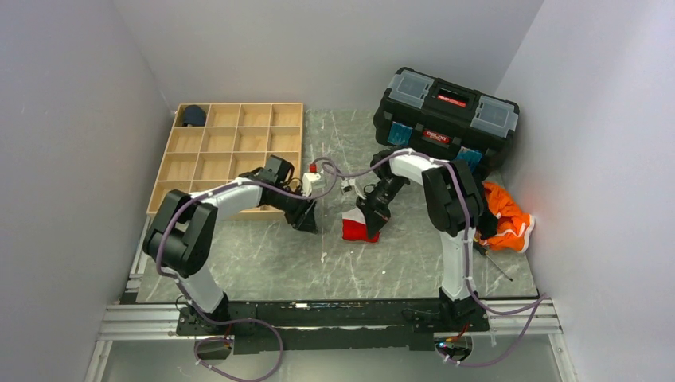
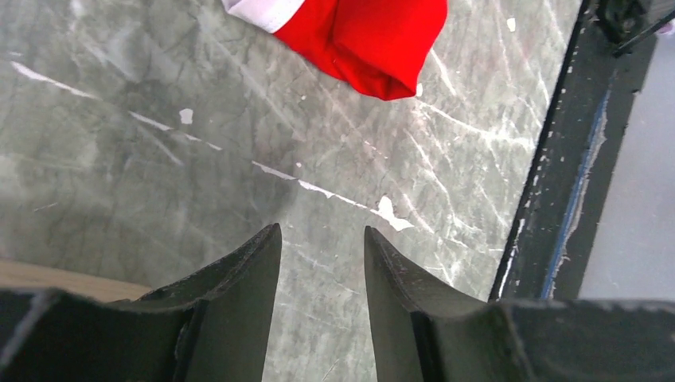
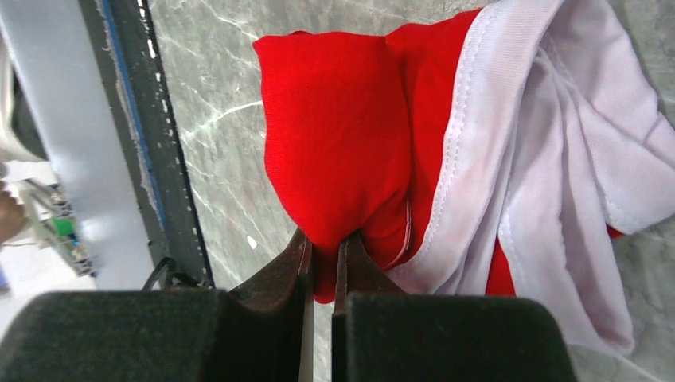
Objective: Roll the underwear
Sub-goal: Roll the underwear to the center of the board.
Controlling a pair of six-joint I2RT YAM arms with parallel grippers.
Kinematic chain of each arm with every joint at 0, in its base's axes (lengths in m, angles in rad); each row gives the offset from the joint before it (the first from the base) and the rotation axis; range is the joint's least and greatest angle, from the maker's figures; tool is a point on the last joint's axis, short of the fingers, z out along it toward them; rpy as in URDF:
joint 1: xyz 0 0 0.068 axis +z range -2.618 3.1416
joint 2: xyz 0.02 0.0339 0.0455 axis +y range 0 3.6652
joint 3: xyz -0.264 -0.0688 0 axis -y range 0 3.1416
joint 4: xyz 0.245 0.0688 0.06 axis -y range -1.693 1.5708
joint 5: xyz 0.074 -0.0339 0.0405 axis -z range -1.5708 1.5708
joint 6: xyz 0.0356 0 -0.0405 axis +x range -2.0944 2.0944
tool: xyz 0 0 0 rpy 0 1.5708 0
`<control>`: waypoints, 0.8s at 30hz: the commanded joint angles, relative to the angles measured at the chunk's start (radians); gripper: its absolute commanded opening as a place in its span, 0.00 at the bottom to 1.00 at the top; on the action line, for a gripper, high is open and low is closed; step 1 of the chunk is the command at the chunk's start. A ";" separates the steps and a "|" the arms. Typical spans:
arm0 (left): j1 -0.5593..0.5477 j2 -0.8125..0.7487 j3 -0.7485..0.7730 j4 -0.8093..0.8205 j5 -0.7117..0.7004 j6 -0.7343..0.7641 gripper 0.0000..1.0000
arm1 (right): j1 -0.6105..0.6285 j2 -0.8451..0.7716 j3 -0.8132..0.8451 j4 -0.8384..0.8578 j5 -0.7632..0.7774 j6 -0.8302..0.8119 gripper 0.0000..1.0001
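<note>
The underwear point(image 1: 358, 228) is a bright red garment with white trim, bunched on the grey marble table near its middle. In the right wrist view a red fold of the underwear point(image 3: 342, 159) is pinched between my right gripper's point(image 3: 326, 243) jaws, with white fabric spilling to the right. My right gripper point(image 1: 372, 215) sits on the garment's right side. My left gripper point(image 1: 309, 216) hovers to the left of it, apart from the cloth. In the left wrist view the left gripper point(image 2: 322, 232) is open with only bare table between its fingers, and the underwear point(image 2: 374, 40) lies ahead of it.
A wooden grid tray point(image 1: 227, 155) stands at the back left with a dark navy bundle point(image 1: 193, 116) in its far corner cell. A black toolbox point(image 1: 446, 115) stands at the back right. An orange cloth point(image 1: 505, 216) lies by the right wall.
</note>
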 commanded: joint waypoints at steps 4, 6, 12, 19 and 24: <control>0.000 -0.126 -0.053 0.138 -0.078 0.003 0.49 | 0.007 0.142 0.106 -0.140 -0.051 -0.075 0.00; -0.015 -0.143 -0.048 0.137 -0.082 0.021 0.49 | 0.006 0.167 0.125 -0.161 -0.060 -0.085 0.00; -0.084 -0.175 -0.043 0.180 -0.096 0.062 0.50 | 0.007 0.224 0.175 -0.198 -0.080 -0.105 0.00; -0.202 -0.192 -0.059 0.254 -0.162 0.106 0.53 | 0.005 0.249 0.184 -0.205 -0.083 -0.107 0.00; -0.287 -0.129 0.004 0.228 -0.205 0.162 0.62 | 0.005 0.252 0.185 -0.197 -0.077 -0.093 0.00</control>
